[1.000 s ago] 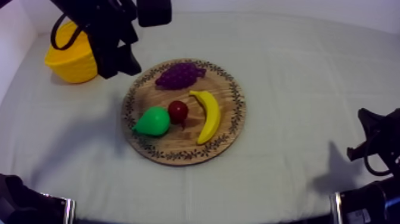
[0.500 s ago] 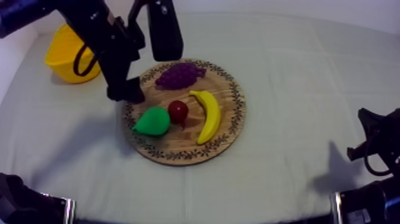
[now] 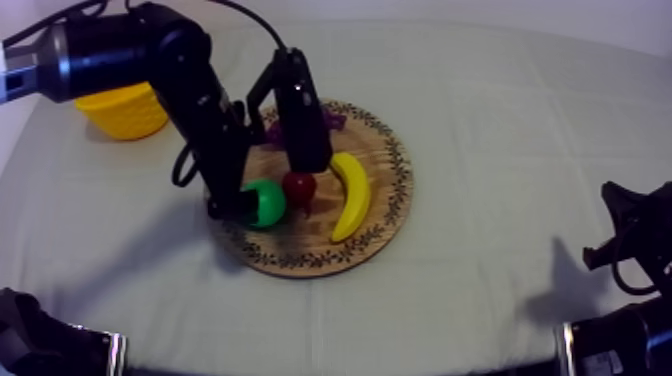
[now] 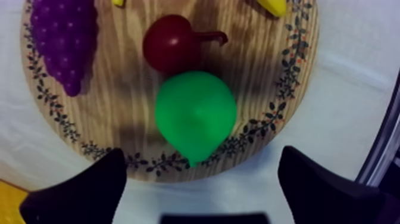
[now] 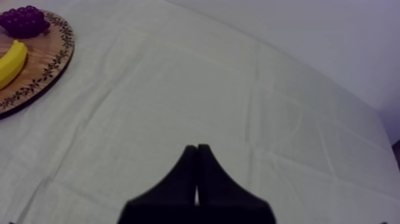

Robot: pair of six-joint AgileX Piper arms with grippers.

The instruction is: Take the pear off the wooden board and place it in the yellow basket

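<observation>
The pear (image 4: 195, 116) lies on the wooden board (image 4: 119, 128) just ahead of the left gripper (image 4: 202, 161), centred between its spread fingers, narrow end pointing back toward it; the right gripper (image 5: 197, 156), fingers together, sits well apart.

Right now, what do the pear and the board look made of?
Pear: probably plastic, with a smooth, even green skin and no texture. Board: looks like wood, with grain lines showing, a matte finish, and a leaf pattern printed round its rim.
</observation>
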